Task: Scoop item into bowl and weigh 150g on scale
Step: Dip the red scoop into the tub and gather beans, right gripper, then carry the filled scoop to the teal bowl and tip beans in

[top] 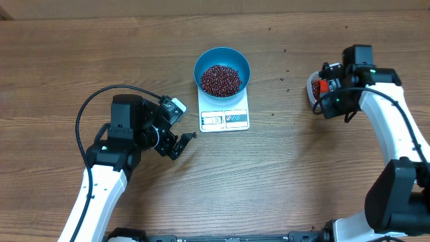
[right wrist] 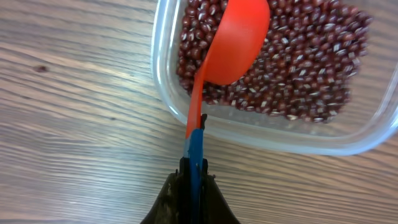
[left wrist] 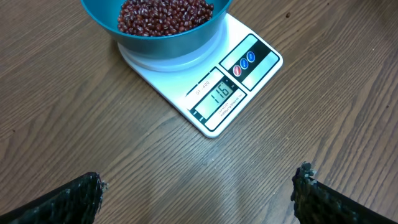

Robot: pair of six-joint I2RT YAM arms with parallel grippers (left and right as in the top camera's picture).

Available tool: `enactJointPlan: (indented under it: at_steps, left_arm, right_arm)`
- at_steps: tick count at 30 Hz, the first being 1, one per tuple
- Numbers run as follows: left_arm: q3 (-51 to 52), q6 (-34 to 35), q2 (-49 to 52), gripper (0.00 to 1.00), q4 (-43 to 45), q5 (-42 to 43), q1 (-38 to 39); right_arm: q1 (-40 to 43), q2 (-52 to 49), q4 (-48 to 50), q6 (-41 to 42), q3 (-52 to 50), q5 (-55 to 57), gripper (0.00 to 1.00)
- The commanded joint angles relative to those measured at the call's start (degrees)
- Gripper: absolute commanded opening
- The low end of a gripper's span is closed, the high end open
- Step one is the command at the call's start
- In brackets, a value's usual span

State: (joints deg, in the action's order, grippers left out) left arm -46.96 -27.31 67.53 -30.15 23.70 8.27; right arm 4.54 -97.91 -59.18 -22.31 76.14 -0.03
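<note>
The blue bowl (top: 222, 72) (left wrist: 165, 37) stands on the white scale (top: 225, 115) (left wrist: 214, 93) and holds a heap of dark red beans (top: 221, 79) (left wrist: 163, 14). The display shows 116. My left gripper (top: 183, 143) (left wrist: 199, 186) hovers open over bare wood just left of the scale, with nothing between its fingers. At the right, my right gripper (top: 322, 89) (right wrist: 194, 167) is shut on the blue handle of an orange scoop (right wrist: 239, 43). The scoop's head lies over more beans (right wrist: 298, 68) in a clear tub (top: 311, 87) (right wrist: 267, 135).
A few stray beans (top: 285, 50) lie on the wooden table between the scale and the tub. The left arm's black cable (top: 101, 97) loops over the table at the left.
</note>
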Motion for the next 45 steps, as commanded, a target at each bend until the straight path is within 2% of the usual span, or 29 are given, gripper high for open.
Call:
enactJointPlan:
  at_steps: [1, 5, 14, 27, 31, 33, 38, 45]
  left_arm:
    - [-0.04, 0.55, -0.02, 1.0, 0.15, -0.17, 0.02]
    - [-0.04, 0.57, -0.02, 1.0, 0.15, -0.17, 0.02]
    - [-0.04, 0.55, -0.02, 1.0, 0.15, -0.17, 0.02]
    - [-0.04, 0.55, -0.02, 1.0, 0.15, -0.17, 0.02]
    - [-0.04, 0.55, -0.02, 1.0, 0.15, -0.17, 0.02]
    - [-0.04, 0.55, -0.02, 1.0, 0.15, -0.17, 0.02]
    - [-0.04, 0.55, -0.02, 1.0, 0.15, -0.17, 0.02]
    - [-0.04, 0.55, -0.02, 1.0, 0.15, -0.17, 0.02]
  right_arm:
    - [3.43, -0.59, -1.05, 1.36, 1.03, -13.99, 0.04]
    - [9.05, -0.59, -1.57, 1.53, 1.03, -23.82, 0.04]
    - [18.88, -0.59, -3.43, 1.53, 1.03, -35.76, 0.04]
    - [28.02, -0.59, -4.42, 1.51, 1.03, -41.42, 0.04]
    - [28.76, -0.59, -4.37, 0.7, 1.03, -47.71, 0.04]
    - [28.76, -0.57, -4.83, -2.27, 1.03, -52.65, 0.04]
    - [28.2, -0.57, -5.16, -2.27, 1.03, -62.53, 0.04]
    - [20.85, -0.57, -5.66, -1.73, 1.05, -66.34, 0.04]
